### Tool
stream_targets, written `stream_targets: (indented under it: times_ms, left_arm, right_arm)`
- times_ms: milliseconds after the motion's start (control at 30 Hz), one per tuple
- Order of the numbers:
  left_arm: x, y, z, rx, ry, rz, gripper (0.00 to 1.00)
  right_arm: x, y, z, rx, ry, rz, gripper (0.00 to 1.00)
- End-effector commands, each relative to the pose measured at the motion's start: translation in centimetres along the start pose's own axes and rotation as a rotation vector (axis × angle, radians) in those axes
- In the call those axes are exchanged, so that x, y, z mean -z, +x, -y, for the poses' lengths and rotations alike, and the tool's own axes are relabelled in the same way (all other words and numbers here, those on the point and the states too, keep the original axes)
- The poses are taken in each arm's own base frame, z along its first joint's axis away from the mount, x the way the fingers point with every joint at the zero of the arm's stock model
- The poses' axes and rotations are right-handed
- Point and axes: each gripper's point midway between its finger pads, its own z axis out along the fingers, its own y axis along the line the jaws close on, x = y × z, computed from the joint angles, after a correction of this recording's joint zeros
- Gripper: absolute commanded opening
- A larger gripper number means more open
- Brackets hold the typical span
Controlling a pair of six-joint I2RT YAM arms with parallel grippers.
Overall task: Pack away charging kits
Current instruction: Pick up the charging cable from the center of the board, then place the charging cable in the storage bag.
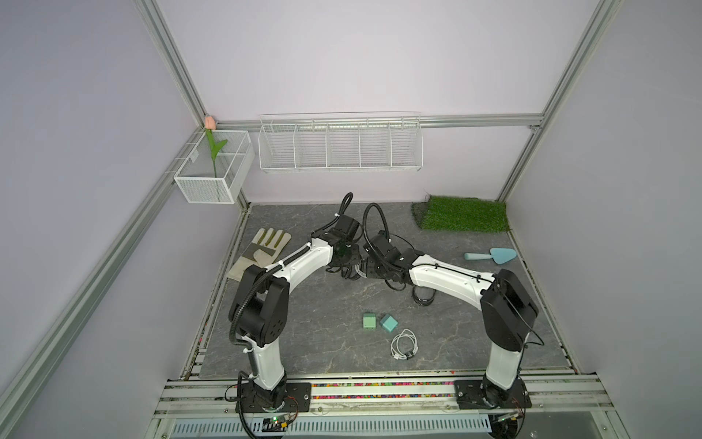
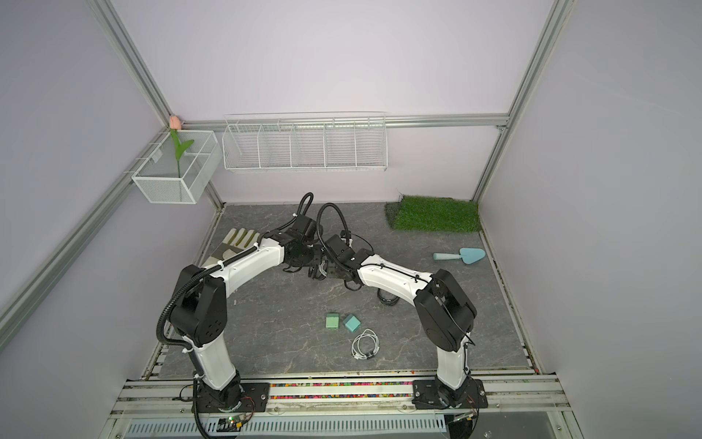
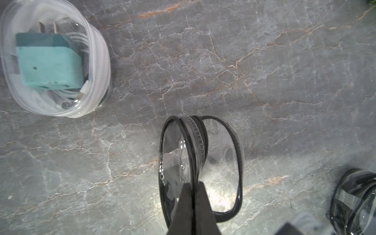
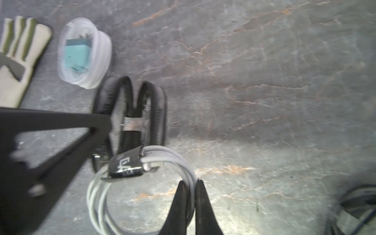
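Currently we list the left gripper (image 3: 192,189) as shut, pinching the rim of an unzipped black-rimmed case (image 3: 198,134) held on edge on the tabletop (image 3: 284,81).

Right gripper (image 4: 190,189): closed on a coiled white cable (image 4: 166,153) bound by a black strap (image 4: 125,164), just beside that case's gaping mouth. Whether cable and case touch we cannot tell.

Both grippers meet mid-tabletop, toward the far edge. The wrists hide them in both top views.

White-rimmed case (image 3: 100,61): near them, holding a teal charger block (image 3: 48,65) and a packed cable (image 3: 61,94).

Between the arm bases, nearer the front edge: green charger block (image 1: 369,321) and second teal block (image 1: 389,323) just beside each other, with a loose cable coil (image 1: 404,344) near.

Second black-rimmed case (image 1: 423,297): partly under the right forearm.

Glove (image 1: 262,251) by the left edge, trowel (image 1: 492,255) by the right edge, grass mat (image 1: 465,218) in the far right corner.
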Motion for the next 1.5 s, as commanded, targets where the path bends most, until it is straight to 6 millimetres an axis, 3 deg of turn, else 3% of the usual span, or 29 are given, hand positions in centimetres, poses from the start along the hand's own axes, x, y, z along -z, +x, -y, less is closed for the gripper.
stream_targets:
  times_ms: [0, 133, 367, 800, 1067, 1267, 1467]
  left_arm:
    - [-0.4, -0.1, 0.2, 0.029, 0.016, -0.008, 0.0]
    - [-0.1, -0.2, 0.8, 0.029, 0.054, -0.006, 0.0]
    - [1.5, -0.3, 2.4, 0.041, 0.169, 0.015, 0.0]
    - [3.3, 0.4, 3.4, 0.048, 0.261, 0.034, 0.0]
    - [1.8, 0.5, 5.8, 0.049, 0.378, -0.008, 0.0]
    - [1.1, 0.6, 6.3, 0.05, 0.408, -0.012, 0.0]
    - [1.1, 0.6, 6.8, 0.044, 0.447, -0.002, 0.0]
  right_arm:
    - [-1.1, 0.1, -0.9, 0.005, -0.015, -0.015, 0.07]
    - [-2.5, 0.3, -0.9, 0.006, 0.016, -0.035, 0.07]
    - [-3.9, 0.5, 1.2, -0.006, 0.091, -0.031, 0.06]
    - [-4.2, 0.2, 4.6, 0.005, 0.213, -0.025, 0.06]
    - [-4.0, 0.1, 2.0, 0.066, 0.174, -0.043, 0.07]
    - [-3.9, 0.0, 1.3, 0.075, 0.147, -0.048, 0.06]
    - [-5.2, 0.9, 0.4, 0.066, 0.078, -0.093, 0.07]
